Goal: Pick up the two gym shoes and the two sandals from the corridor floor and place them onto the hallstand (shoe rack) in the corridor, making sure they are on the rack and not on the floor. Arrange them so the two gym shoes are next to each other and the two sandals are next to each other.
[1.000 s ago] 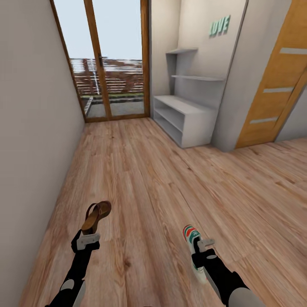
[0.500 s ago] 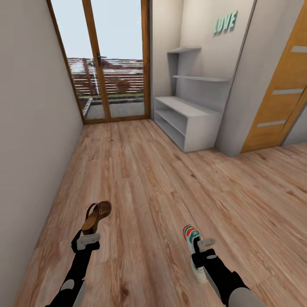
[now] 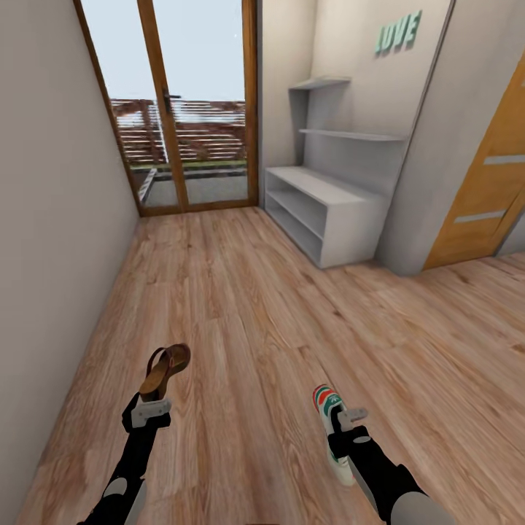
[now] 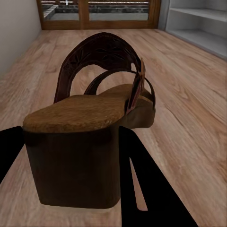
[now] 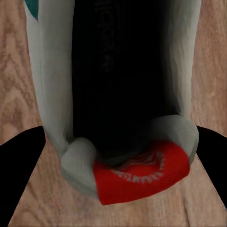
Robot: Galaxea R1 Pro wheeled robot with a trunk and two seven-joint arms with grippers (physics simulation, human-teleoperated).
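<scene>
Nearest to you in the head view, both arms reach forward over the corridor floor (image 3: pixel 240 343), each carrying one item.

Left gripper (image 3: pixel 151 403): its fingers are closed on the heel of one sandal (image 3: pixel 165 370). The sandal is lifted clear of the floor, heel toward the gripper and toe pointing ahead and slightly to the right. In the left wrist view, the sandal (image 4: pixel 94 127) sits heel-first between the two dark fingers (image 4: pixel 142 189), with its tan insole facing up and dark straps arching over the front.

Right gripper (image 3: pixel 344 426): its fingers are closed on one gym shoe (image 3: pixel 329 415). You see one white sneaker with teal and red-orange stripes at the toe, which points ahead, and its white sole runs back under the wrist. In the right wrist view, the gym shoe (image 5: pixel 118 118) presents its dark opening and a red heel patch, with a dark finger at each side of it.

Count in view: one sandal, one gym shoe.

Beyond the grippers, the wood-plank floor runs bare to the far end of the corridor.

Farther on, at the right wall, stands one hallstand (image 3: pixel 328 208): a pale grey unit with two low open shelves, a flat top and two stepped wall shelves above it. It is well apart from both grippers. Teal letters (image 3: pixel 399 32) are fixed to the wall above it.

To the right of the hallstand is one orange wooden door (image 3: pixel 485 189). At the far end of the corridor is one glazed door with a brown frame (image 3: pixel 175 109).
</scene>
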